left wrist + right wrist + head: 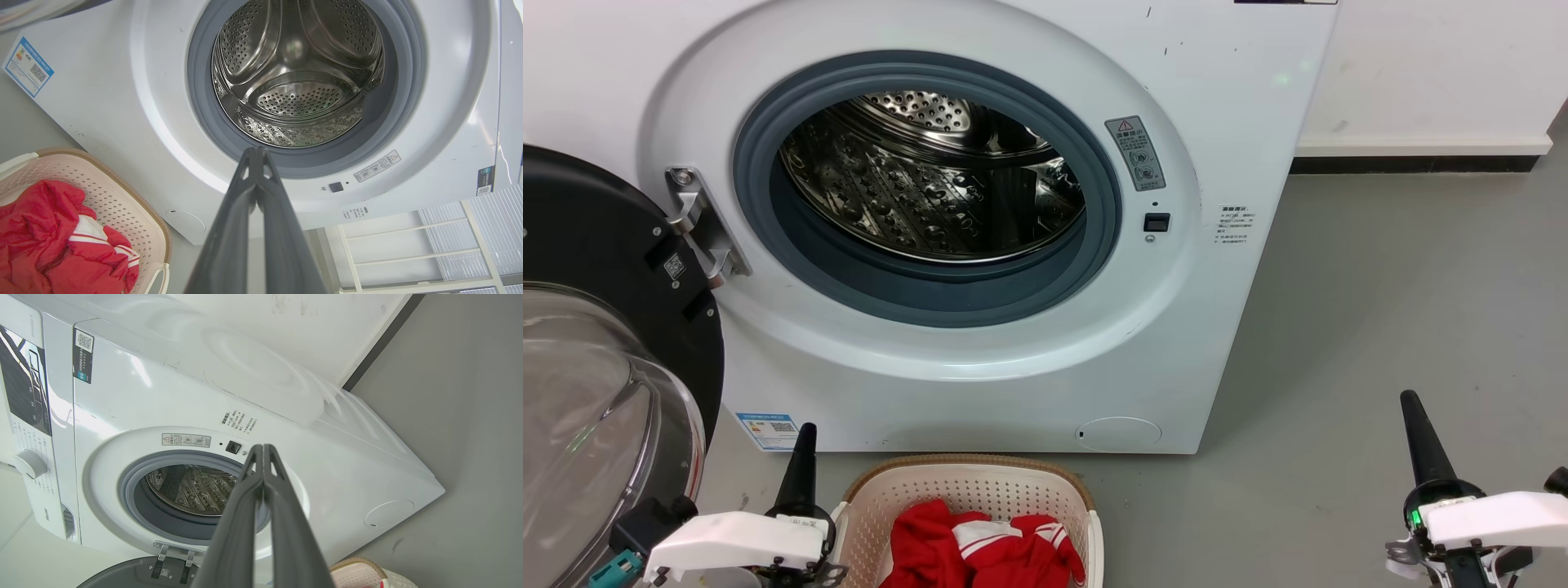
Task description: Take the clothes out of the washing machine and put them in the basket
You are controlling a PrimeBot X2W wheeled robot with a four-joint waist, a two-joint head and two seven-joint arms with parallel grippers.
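The white washing machine (947, 359) stands ahead with its door (596, 327) swung open to the left; its steel drum (931, 188) holds no fabric that I can see. Red clothes (984, 551) with white trim lie in the cream basket (968, 482) on the floor below the porthole. My left gripper (805, 433) is shut and empty, just left of the basket. Out at the lower right, over bare floor, my right gripper (1410, 404) is shut too, with nothing in it. In the left wrist view the clothes (53, 241) lie in the basket (135, 216) at lower left, and the shut fingers (249, 212) point at the drum (294, 73).
Grey floor (1380, 327) spreads to the right of the machine, up to a white wall with a dark skirting (1421, 163). The open glass door takes up the left side. A white shelf frame (408, 249) shows in the left wrist view.
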